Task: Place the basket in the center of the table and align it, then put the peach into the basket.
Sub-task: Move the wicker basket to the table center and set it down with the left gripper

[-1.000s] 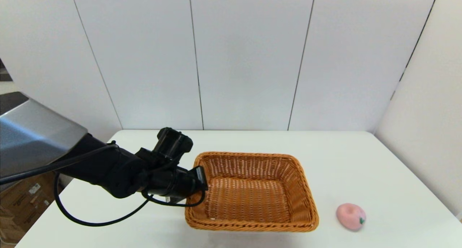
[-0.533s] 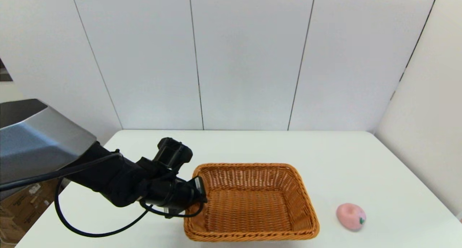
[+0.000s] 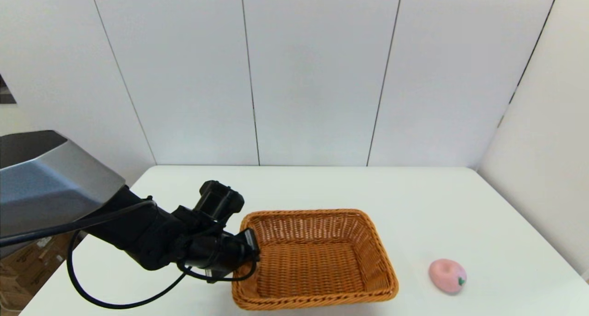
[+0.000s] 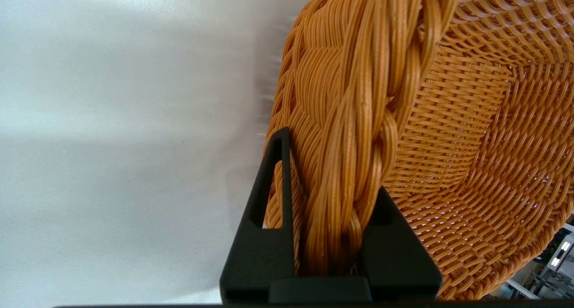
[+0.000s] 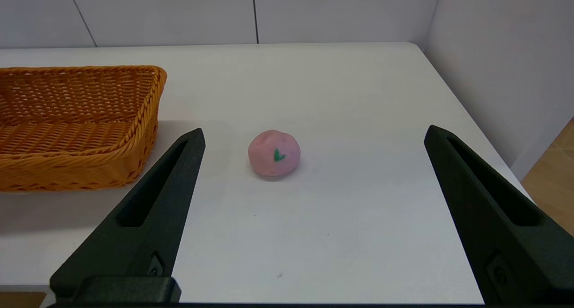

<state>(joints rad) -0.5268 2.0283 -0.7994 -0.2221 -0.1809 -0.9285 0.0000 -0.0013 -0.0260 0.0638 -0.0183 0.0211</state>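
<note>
Left gripper [image 4: 329, 236] pinches the braided rim of the basket [image 3: 317, 261], lower centre of the head view: light, stiff wicker. Right gripper [image 5: 314, 209] gapes toward the peach [image 3: 447, 276], lower right.

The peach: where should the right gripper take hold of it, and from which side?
Probably across the round middle of the peach, coming down from above. It sits alone on the table, apart from the basket, and the right gripper is already open wide enough to straddle it.
</note>
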